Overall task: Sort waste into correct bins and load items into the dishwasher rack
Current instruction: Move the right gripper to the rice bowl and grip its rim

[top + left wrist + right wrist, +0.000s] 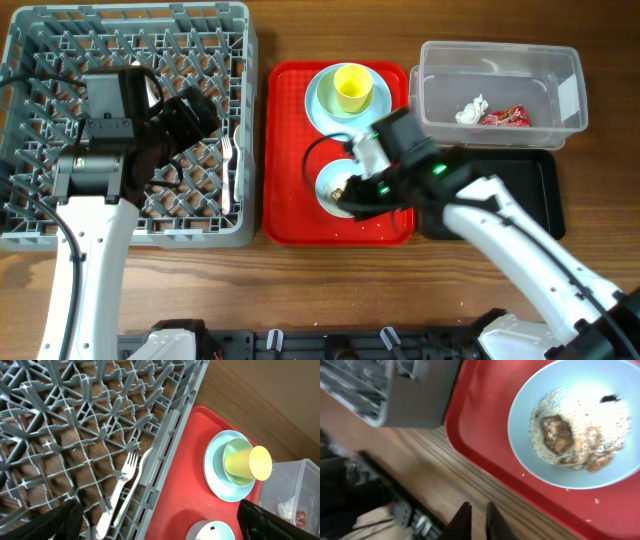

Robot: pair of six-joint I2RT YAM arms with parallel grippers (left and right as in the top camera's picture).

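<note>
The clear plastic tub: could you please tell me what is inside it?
Inside the clear tub lie a crumpled white tissue and a red-and-silver wrapper, side by side. Whatever might sit beneath them is covered.

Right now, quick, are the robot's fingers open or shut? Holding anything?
Left gripper: fingers wide open, holding nothing.
Right gripper: fingers shut, holding nothing.

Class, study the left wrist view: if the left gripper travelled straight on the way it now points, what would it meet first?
Most likely the white fork lying in the dishwasher rack, or the rack's wall beside it; depth is hard to judge. The left gripper stands open, holding nothing.
</note>
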